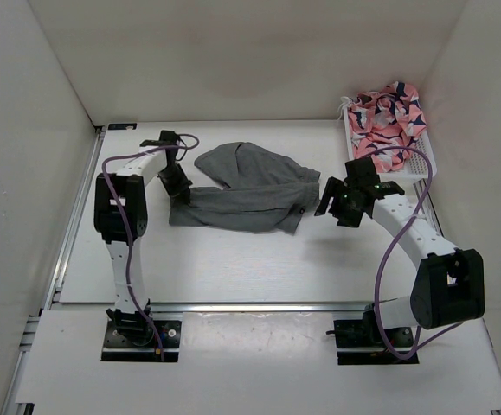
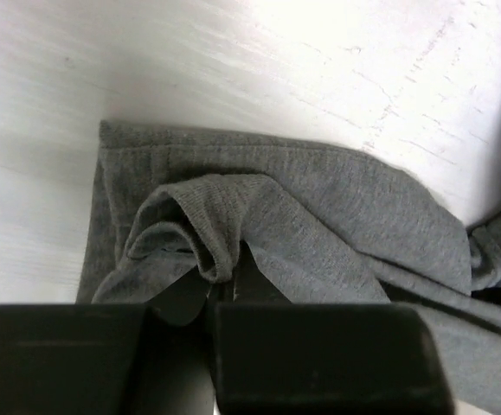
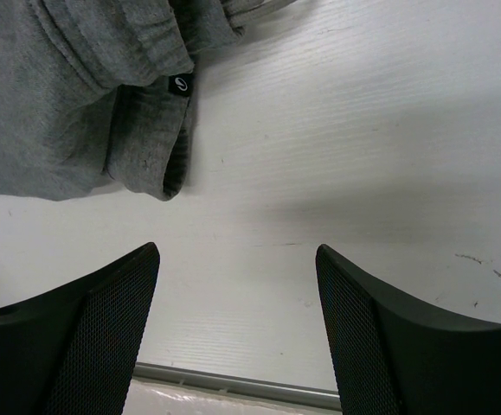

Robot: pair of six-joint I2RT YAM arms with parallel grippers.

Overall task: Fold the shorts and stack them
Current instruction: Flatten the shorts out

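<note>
White table (image 1: pixel 233 268): biggest thing we've got here, pale wood-grain top, with both arms bolted at the near edge.
Grey shorts (image 1: pixel 246 194): lying rumpled across the middle-back of the table, between the two grippers, with one part bunched up toward the back. Up close it's a soft knit fabric (image 2: pixel 345 207).
Basket (image 1: pixel 423 160): white and perforated, in the back right corner, well apart from the shorts.
Pink patterned cloth (image 1: pixel 388 117): piled in the basket, pink with dark and white bits.
Left gripper (image 1: pixel 178 186): at the shorts' left end. In its wrist view we see it (image 2: pixel 220 290) clenched tight on a raised fold of the grey fabric.
Right gripper (image 1: pixel 341 203): just off the shorts' right end, jaws spread wide (image 3: pixel 237 259), with nothing between them but bare table.
Tag (image 3: pixel 180 84): tiny black tab on an edge of the shorts with a pale round logo. We can't make out any lettering on it.
</note>
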